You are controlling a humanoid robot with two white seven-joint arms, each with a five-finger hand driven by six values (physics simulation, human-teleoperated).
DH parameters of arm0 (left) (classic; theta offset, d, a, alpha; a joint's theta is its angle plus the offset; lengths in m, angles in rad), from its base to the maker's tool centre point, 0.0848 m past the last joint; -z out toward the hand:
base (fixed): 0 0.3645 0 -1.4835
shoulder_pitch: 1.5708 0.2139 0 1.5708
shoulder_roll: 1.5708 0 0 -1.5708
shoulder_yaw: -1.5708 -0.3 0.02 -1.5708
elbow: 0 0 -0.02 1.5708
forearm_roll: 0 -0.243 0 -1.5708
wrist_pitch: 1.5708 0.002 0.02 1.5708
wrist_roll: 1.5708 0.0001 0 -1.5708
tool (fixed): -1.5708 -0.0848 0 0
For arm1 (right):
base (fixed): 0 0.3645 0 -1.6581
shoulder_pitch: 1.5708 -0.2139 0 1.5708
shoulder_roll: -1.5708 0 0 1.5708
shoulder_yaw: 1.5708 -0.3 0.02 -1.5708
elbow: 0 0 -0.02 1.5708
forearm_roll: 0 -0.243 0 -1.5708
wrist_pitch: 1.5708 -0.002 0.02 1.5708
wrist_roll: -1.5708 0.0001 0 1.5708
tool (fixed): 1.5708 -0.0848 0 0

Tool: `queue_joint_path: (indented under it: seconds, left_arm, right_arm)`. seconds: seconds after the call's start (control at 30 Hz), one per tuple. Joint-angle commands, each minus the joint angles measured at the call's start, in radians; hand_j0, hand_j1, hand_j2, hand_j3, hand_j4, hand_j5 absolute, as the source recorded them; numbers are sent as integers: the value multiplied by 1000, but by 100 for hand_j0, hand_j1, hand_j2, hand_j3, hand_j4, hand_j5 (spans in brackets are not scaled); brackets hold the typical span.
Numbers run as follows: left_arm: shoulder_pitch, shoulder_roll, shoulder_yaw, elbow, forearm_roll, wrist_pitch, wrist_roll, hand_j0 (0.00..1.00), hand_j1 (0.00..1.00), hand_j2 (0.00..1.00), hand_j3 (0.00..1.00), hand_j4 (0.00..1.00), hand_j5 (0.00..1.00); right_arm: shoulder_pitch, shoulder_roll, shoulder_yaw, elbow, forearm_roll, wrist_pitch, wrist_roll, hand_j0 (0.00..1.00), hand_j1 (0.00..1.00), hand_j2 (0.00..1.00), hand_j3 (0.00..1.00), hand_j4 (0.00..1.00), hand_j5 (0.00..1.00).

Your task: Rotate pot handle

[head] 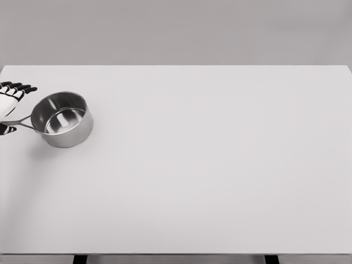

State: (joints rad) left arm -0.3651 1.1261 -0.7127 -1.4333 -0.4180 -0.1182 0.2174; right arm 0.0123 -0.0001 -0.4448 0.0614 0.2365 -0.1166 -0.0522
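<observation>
White table (220, 176); left hand (10, 104) half cropped.

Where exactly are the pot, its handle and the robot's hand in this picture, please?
pot (61, 119): head view, on its inner bottom.
handle (21, 122): head view, on the thin bar left of the pot.
left hand (10, 100): head view, on its white back.

No readable text, labels or numbers on anything
</observation>
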Motion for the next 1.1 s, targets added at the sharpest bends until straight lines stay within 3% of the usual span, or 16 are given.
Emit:
queue_joint_path:
  seconds: [0.0,0.8,1.07]
  left_arm:
    - [0,-9,4,11,1,0,0,100,100,100,100,100,100]
    - [-58,-89,10,123,-28,-3,-3,100,100,100,100,100,100]
    - [-57,-82,12,108,-22,-15,0,100,100,100,100,100,100]
  right_arm:
    - [0,0,0,0,0,0,0,100,100,100,100,100,100]
    - [0,0,0,0,0,0,0,100,100,100,100,100,100]
    - [0,0,0,0,0,0,0,100,100,100,100,100,100]
